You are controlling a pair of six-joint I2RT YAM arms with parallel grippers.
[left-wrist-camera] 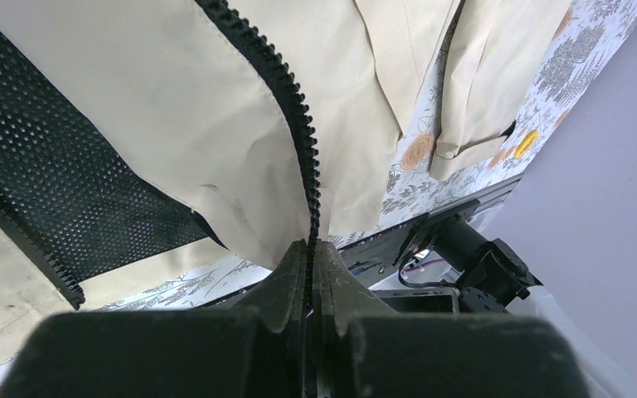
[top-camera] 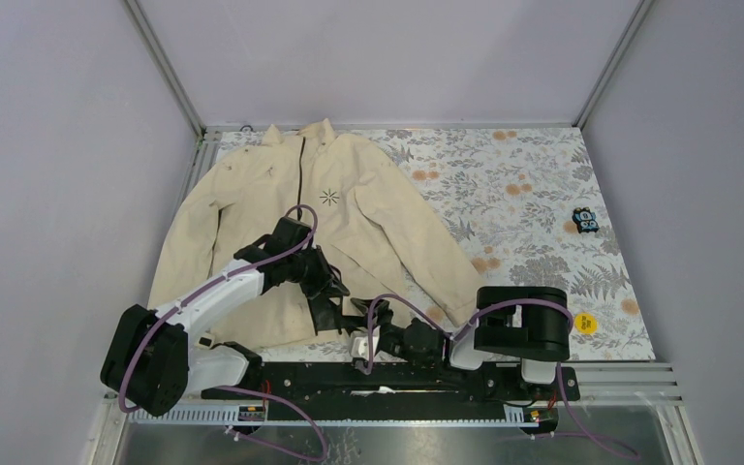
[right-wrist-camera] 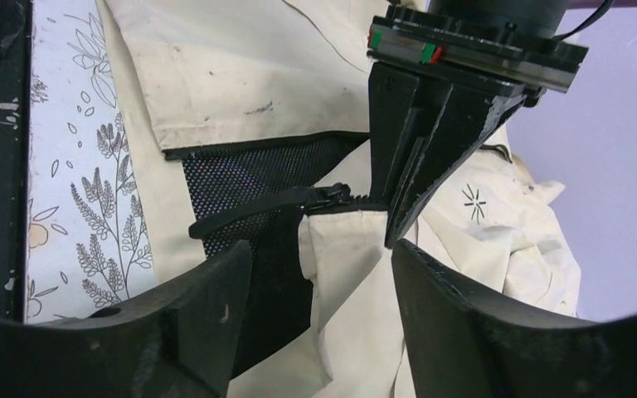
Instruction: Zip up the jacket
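We are working at the near hem of the jacket, which is lying spread on the far-left part of the table, collar toward the far edge. Our left gripper is pinching the zipper tape at the hem, fingers pressed together on the cloth, with the teeth running away from them. Our right gripper is hovering just before the slider, fingers apart and holding nothing.

To do this well, we are judging that the right fingers should be closing on the pull tab, which is lying across the black mesh lining, and not on the cloth under it. The left should be holding the hem taut toward the near edge while the slider is drawn toward the collar, straight along the teeth, so that no lining is getting caught.

We are counting one jacket, one slider with one pull tab, two grippers, one yellow disc near the near-right corner, and one small dark object by the right edge.
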